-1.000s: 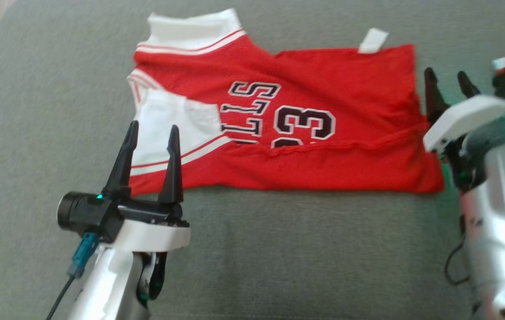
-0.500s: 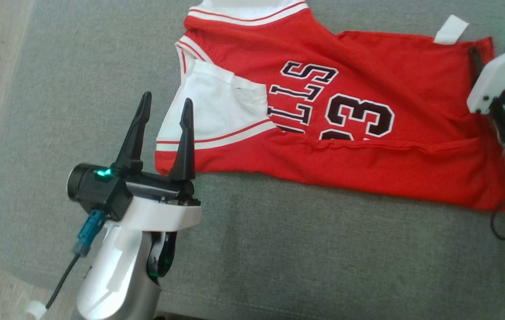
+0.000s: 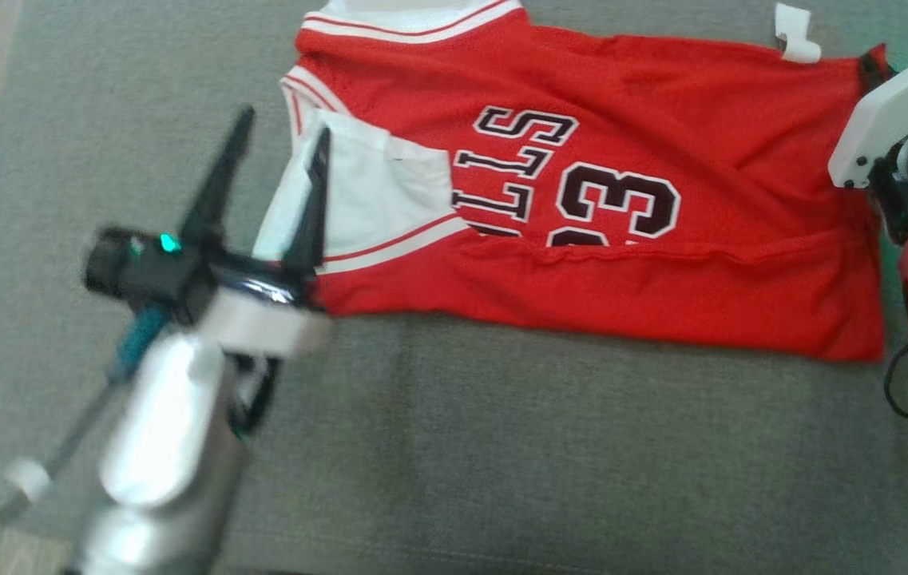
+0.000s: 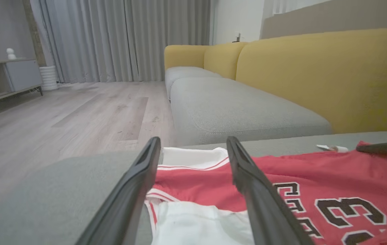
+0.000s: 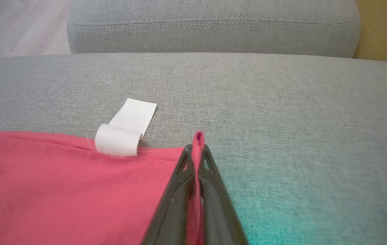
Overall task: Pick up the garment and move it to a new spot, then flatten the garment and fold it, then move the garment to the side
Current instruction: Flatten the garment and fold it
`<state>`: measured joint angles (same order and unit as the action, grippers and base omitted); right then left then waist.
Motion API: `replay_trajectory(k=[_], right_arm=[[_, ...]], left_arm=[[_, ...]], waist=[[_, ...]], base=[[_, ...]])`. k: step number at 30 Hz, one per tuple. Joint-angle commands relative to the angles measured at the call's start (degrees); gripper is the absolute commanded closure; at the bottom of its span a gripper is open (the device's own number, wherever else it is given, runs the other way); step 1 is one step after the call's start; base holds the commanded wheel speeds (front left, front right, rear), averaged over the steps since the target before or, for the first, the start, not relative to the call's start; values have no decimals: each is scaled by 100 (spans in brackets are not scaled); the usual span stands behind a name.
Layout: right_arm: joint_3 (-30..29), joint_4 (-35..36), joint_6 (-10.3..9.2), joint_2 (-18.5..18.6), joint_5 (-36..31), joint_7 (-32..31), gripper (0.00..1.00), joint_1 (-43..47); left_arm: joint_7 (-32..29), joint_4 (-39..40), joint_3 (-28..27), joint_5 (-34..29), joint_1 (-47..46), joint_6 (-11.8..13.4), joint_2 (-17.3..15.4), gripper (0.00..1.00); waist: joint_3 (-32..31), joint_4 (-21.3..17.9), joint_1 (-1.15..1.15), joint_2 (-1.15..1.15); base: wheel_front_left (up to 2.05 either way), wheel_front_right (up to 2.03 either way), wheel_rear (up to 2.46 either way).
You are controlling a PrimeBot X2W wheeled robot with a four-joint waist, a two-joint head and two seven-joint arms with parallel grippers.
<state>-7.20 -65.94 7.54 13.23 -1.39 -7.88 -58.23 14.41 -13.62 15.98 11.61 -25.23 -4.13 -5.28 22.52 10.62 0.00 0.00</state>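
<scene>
2 grippers work opposite ends of the red mesh basketball jersey with white trim and a black 33 [image 3: 621, 160]. In the head view it lies across the grey fabric sofa cushion [image 3: 501, 447], its lower edge already turned up over the numbers, so I judge the folding stage is in hand, with the garment being gripped for another fold or a shift. The left gripper [image 3: 284, 124] hovers at the white armhole end with its 2 fingers spread wide and holding nothing, 1 over bare cushion and 1 over white cloth. The left forearm rises from the lower left, tilted toward the jersey. The right gripper [image 3: 870, 65] is at the far hem corner, near a small white label [image 3: 795, 36].

From the left wrist, the left gripper [image 4: 193, 141] looks low along the cushion, fingers parted over the jersey [image 4: 316, 170] and its collar end, a yellow sofa back [image 4: 299, 78] behind.

From the right wrist, the right gripper [image 5: 197, 149] is closed tight on a thin ridge of red cloth at the jersey [image 5: 60, 177] corner, beside the curled label [image 5: 125, 132].

Next, the left gripper likely needs to descend and pinch the white-trimmed edge so both ends rise together. A 1-sided lift would skew the fold.
</scene>
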Motion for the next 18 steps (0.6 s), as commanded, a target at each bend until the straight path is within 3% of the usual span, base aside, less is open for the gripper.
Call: replay_trajectory(k=[1,9,16,18], right_arm=[[155,115,-5,-68,68,131,100,-244],[743,36,-5,-354,433,364,100,-596],[1412,75,-5,-705,896,551,100,-987],[1486,79,-5,-727,952,565,100,-1024]], left_arm=[[-143,32,-259,-67,-513,-61,-324,0],[-1792,-1394,117,257,-2499,-326,-1271,0],[-2839,-2589,1202,1491,-4019,-334,-2093,0],[-2904,-2700,1285,1608,-4143,-335,-2152,0]], waist=[[44,-151,0,0],[473,-799,0,0],[945,-1324,0,0],[992,-1369,0,0]], base=[[0,0,0],[0,0,0],[0,0,0],[0,0,0]])
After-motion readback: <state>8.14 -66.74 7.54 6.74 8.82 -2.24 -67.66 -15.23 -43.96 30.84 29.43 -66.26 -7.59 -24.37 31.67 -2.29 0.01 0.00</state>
